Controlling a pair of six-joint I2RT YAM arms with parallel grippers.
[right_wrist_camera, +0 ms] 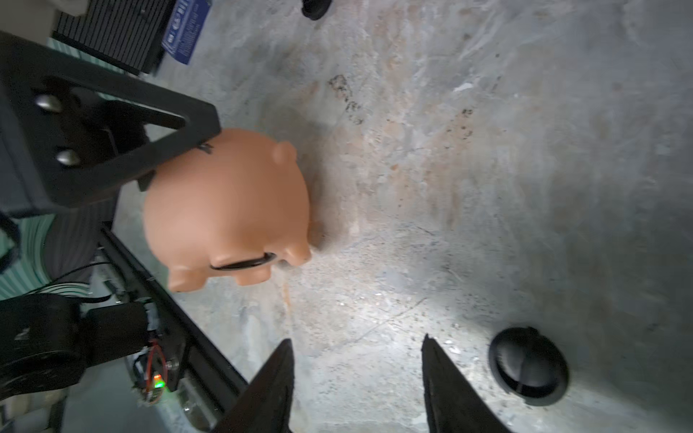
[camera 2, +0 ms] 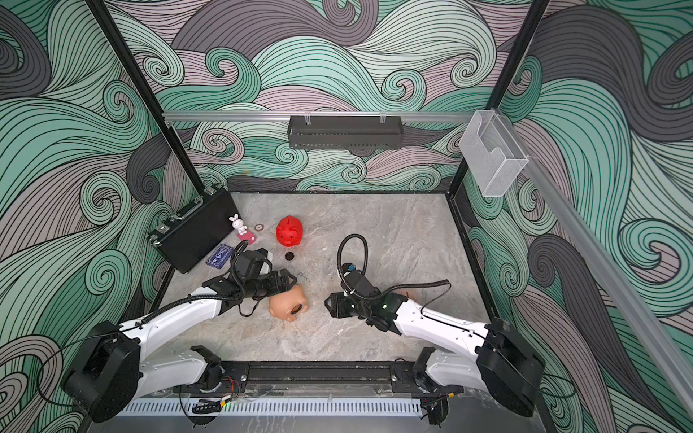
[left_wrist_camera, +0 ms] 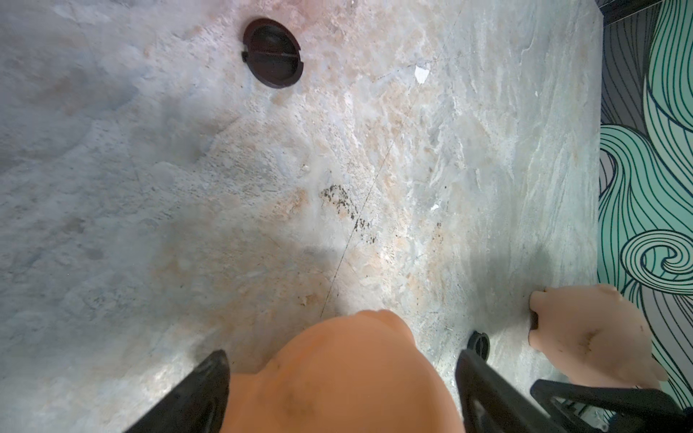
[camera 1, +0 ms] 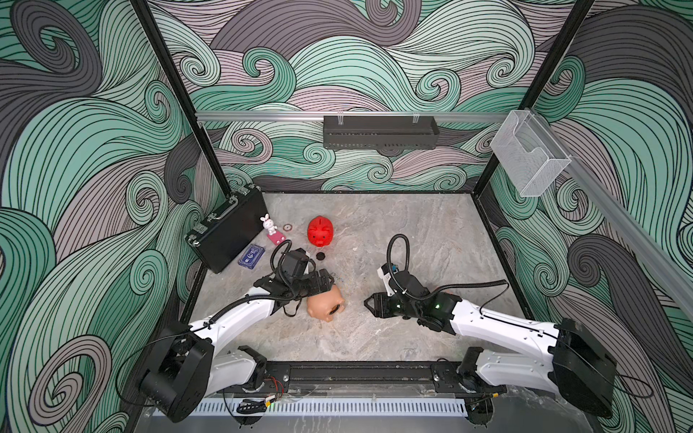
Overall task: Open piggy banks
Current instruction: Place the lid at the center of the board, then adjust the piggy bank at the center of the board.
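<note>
Lying between left jaws, peach piggy bank (left_wrist_camera: 337, 375), right jaws apart, empty.

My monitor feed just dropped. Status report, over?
Left end effector clamped on peach pig. Right end effector open, empty, loose black plug beside it. Red pig upright behind. Nothing blocking.

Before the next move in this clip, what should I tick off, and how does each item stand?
1. Left hand grips held peach pig: ok, fingers on both sides.
2. Right hand open and empty: ok.
3. Held pig's belly open: ok, it looks so; loose plug lies on the table beside the right hand.
4. Red pig opened: cannot tell, belly hidden; second plug lies near it.
5. Other peach pig opened: cannot tell.
</note>
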